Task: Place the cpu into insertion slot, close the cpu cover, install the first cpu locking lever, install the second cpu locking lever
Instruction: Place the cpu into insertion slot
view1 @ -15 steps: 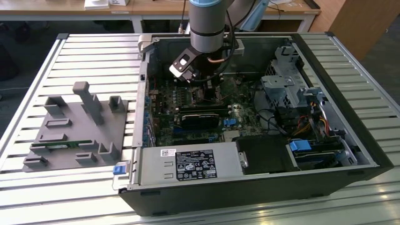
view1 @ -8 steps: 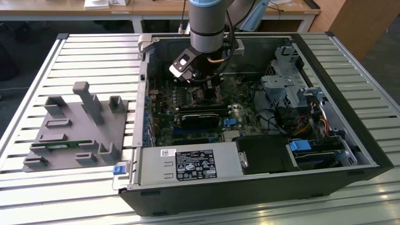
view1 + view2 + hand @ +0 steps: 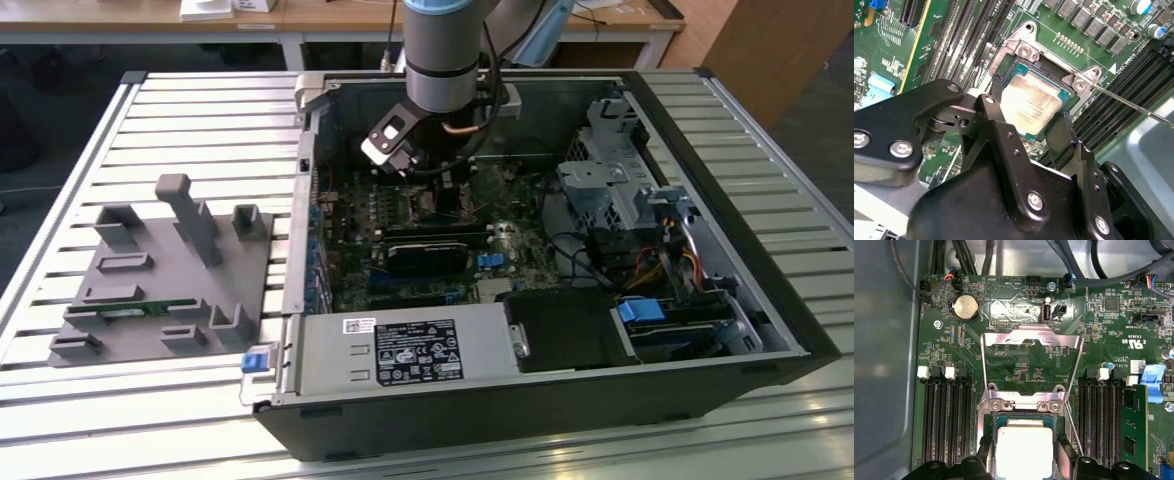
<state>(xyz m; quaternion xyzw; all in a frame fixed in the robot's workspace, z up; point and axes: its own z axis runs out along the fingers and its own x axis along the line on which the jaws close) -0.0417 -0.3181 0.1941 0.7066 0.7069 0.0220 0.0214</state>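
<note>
You've got the gripper (image 3: 1031, 108) down inside the open computer case (image 3: 534, 420), upper middle of the exterior view, straddling the cpu (image 3: 1025, 450). The chip lies flat and square in the insertion slot (image 3: 1024, 416), and it looks seated to me. Pinching it, or loose around it? The margin either side is too fine, so I cannot tell. The cpu cover (image 3: 1031, 335) stands tipped up off the socket, which is what leaves the way down free for you. One thin locking lever (image 3: 1124, 100) is swung out clear, so nothing is latched yet.
</note>
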